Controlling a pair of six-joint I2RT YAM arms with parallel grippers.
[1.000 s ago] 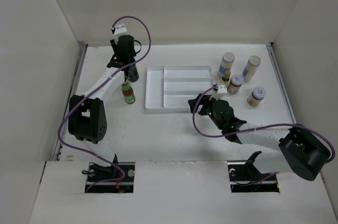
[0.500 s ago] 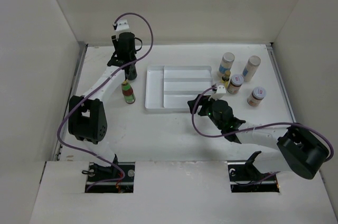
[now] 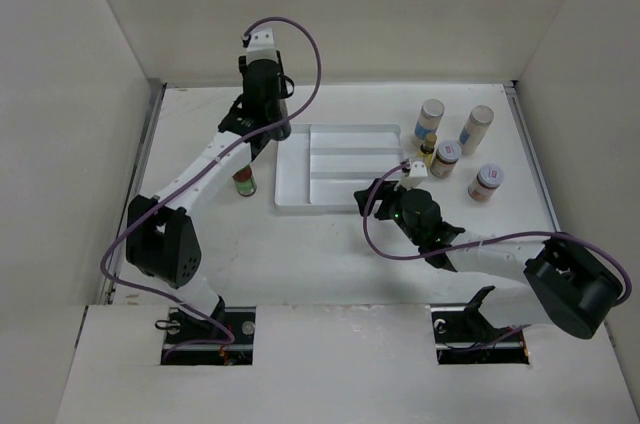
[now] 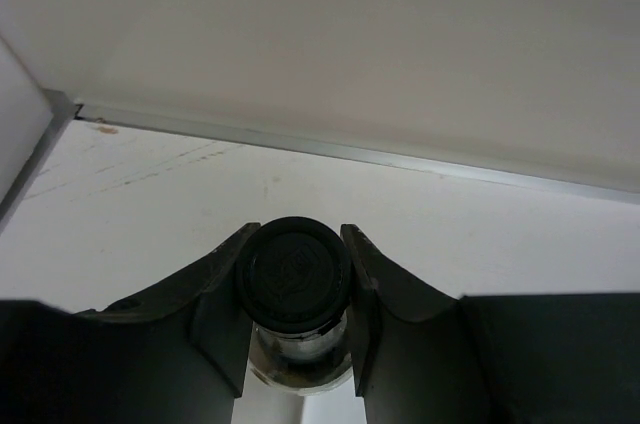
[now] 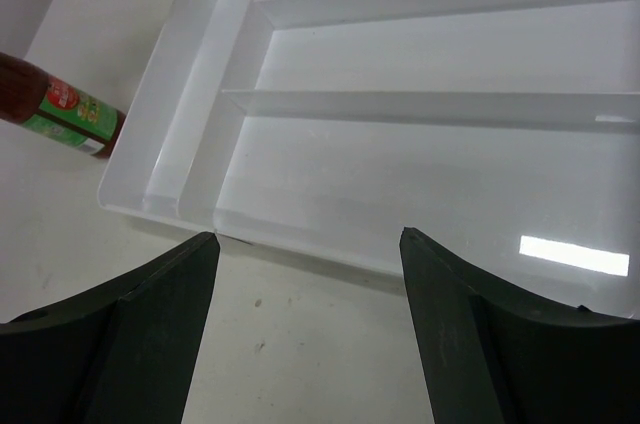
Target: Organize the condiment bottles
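Observation:
My left gripper is shut on the tall clear black-capped bottle and holds it by the cap at the tray's far left corner. The green-red bottle stands left of the white tray; it also shows in the right wrist view. My right gripper is open and empty, low over the table just in front of the tray's near edge. White shakers, two short jars and the small amber bottle stand right of the tray.
The tray has long compartments and nothing in it. White walls enclose the table on the left, back and right. The right arm's purple cable loops over the table in front of the tray.
My left gripper has carried the black-capped bottle to the right, from beside the green-red bottle to the tray's far left corner. The right arm has not moved.

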